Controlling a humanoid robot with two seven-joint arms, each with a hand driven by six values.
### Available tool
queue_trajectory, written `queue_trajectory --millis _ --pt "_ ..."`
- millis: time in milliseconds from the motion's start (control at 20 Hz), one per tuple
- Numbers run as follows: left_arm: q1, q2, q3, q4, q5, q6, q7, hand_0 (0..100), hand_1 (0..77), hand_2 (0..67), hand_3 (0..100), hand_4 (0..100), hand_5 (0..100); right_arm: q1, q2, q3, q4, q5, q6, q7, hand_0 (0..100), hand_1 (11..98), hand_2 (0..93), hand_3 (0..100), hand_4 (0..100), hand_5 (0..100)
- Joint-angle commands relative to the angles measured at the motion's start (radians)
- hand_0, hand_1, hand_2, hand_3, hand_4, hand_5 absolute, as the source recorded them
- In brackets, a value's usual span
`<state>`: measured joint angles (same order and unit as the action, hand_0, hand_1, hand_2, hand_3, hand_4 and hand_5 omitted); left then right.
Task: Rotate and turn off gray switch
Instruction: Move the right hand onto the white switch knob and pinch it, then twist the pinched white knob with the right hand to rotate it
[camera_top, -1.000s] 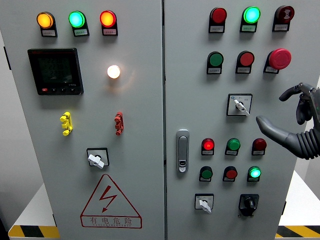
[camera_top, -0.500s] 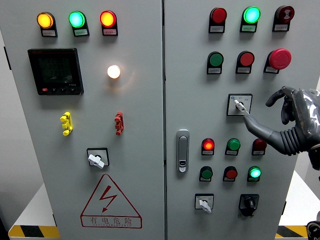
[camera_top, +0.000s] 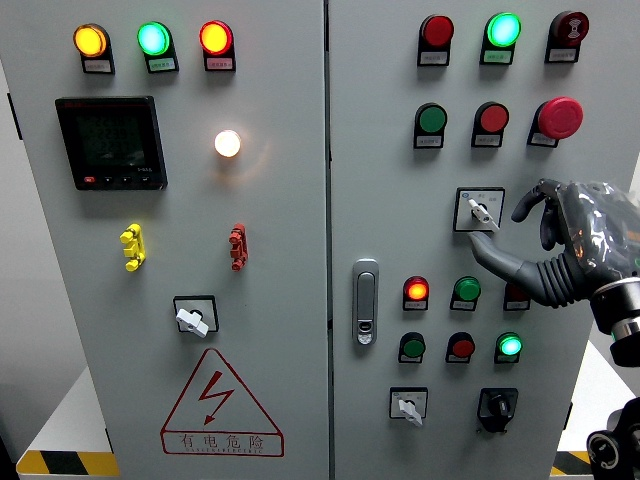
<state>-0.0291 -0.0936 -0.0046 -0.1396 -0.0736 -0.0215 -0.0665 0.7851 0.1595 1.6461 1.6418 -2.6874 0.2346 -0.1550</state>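
Head view showed the right robot hand (camera_top: 560, 240), fingers spread, thumb tip just below the gray switch (camera_top: 480, 210), bare panel (camera_top: 590, 170) above.

Count on the cabinet (camera_top: 280, 300):
- Gray rotary switches: three — left door (camera_top: 192, 319), upper right door (camera_top: 479, 210), lower right door (camera_top: 408, 406).
- Black rotary switch (camera_top: 497, 407): one.
- Left door round lamps: four, all lit.
- Right door round buttons and lamps: twelve, possibly; one sits half hidden behind the hand (camera_top: 555, 245).
- Digital meter (camera_top: 110, 142): one.
- Door handle (camera_top: 366, 301): one.
- Warning triangle (camera_top: 220, 405): one.
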Motion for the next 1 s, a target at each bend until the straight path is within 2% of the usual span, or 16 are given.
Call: queue_trajectory --millis 0,500,600,950 --pt "0.000 0.000 0.000 0.000 0.000 0.000 -0.001 0 0.0 13.1 18 10 12 0.011 0.0016 -0.009 -0.013 0.000 -0.001 0.000 0 37.2 61.9 98 89 100" --pt "0.000 0.000 0.000 0.000 0.000 0.000 0.001 0 0.0 13.1 18 10 12 0.014 0.0000 -0.034 -0.033 -0.005 -0.003 -0.014 0 37.0 63.7 100 89 100" --pt "0.000 0.000 0.000 0.000 0.000 0.000 0.001 0 0.0 13.1 18 10 12 0.023 0.0031 -0.037 -0.039 -0.005 -0.003 -0.014 0 36.8 63.8 100 89 100" --pt "0.000 0.000 0.000 0.000 0.000 0.000 0.001 0 0.0 13.1 18 10 12 0.039 0.0046 -0.039 -0.053 -0.008 -0.003 -0.014 0 36.4 65.2 100 89 100"
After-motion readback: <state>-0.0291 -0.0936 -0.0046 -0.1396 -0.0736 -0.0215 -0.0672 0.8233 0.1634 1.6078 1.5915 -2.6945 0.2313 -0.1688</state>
